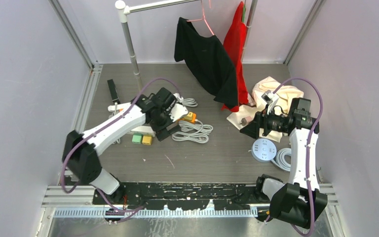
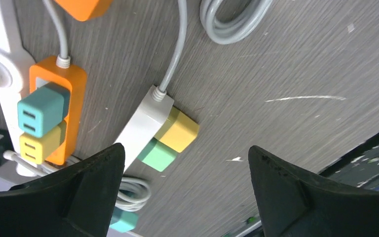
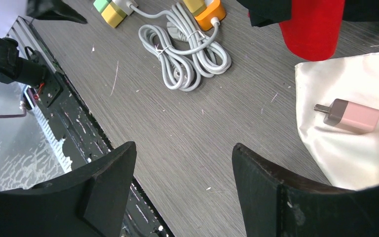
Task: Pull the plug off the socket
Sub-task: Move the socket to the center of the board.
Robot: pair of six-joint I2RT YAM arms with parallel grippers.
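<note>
Yellow plug (image 2: pixel 180 129) in white socket (image 2: pixel 140 126), near spread left jaws, untouched

Pale lilac walls (image 1: pixel 24 74) enclose the grey wood-grain surface (image 1: pixel 217 158) at 9, 12 and 3 o'clock. A white rail (image 1: pixel 128 34) stands toward 12 o'clock; metal track (image 1: pixel 177 213) runs along 6 o'clock. Even, soft light.

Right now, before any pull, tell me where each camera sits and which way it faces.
Top external: above and behind the bases, looking down at the table; both arms show, left gripper and right gripper.
Left wrist: looks down at the white strip with its yellow plug; own open fingers frame it.
Right wrist: looks across toward the coiled cable; own fingers show.
Shared: the yellow plug, in all three.
</note>
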